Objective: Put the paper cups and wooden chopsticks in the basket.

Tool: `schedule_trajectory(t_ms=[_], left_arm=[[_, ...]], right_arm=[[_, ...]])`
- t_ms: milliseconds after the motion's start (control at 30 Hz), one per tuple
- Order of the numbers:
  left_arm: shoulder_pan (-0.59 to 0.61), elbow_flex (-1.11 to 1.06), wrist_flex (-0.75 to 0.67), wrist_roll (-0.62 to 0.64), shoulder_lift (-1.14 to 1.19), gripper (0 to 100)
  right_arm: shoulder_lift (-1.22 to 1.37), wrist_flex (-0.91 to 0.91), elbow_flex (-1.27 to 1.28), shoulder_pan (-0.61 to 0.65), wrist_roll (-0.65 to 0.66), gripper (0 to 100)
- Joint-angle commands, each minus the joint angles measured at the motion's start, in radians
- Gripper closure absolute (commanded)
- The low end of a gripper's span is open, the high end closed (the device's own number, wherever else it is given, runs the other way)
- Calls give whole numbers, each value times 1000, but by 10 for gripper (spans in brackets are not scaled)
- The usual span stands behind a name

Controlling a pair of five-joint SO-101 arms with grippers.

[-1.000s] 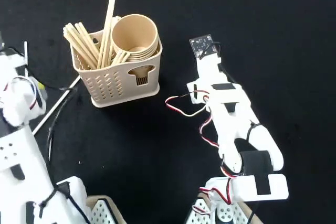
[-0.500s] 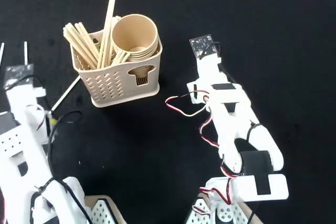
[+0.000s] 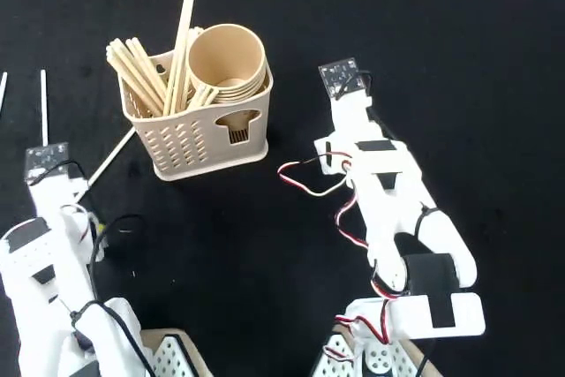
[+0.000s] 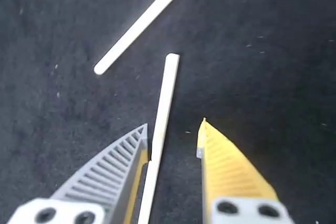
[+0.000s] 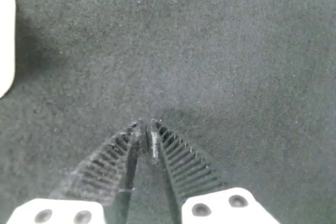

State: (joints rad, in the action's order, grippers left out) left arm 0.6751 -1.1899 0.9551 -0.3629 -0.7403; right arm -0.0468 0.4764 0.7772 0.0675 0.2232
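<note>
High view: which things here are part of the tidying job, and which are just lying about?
Part of the job:
basket
paper cups, stacked in it
chopsticks, standing in it
loose chopsticks on the table
left gripper, open, with one between its fingers

Just lying about:
red and white wires by the other arm
black table

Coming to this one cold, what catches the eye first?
The basket, left of centre on the table, stands packed with cups and chopsticks. Nearer the arms, the left gripper hangs open over a loose chopstick; the right gripper lies shut mid-table.
</note>
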Motion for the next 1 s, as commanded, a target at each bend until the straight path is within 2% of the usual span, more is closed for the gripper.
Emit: schedule_trajectory(t_ms=[0, 133, 433, 600, 800, 967], left_arm=[[44, -8, -17, -5, -2, 840], [48, -2, -46, -44, 0, 838], [41, 16, -72, -46, 25, 838], [39, 56, -133, -48, 187, 841], [41, 163, -127, -46, 382, 843], [39, 163, -127, -46, 387, 951]], right_arm=[[-5, -14, -21, 8, 8, 987], [-4, -14, -21, 8, 8, 987], [-4, -14, -19, 5, 8, 987], [-4, -14, -19, 5, 8, 987], [-4, -14, -19, 5, 8, 987], [-4, -14, -19, 5, 8, 987]])
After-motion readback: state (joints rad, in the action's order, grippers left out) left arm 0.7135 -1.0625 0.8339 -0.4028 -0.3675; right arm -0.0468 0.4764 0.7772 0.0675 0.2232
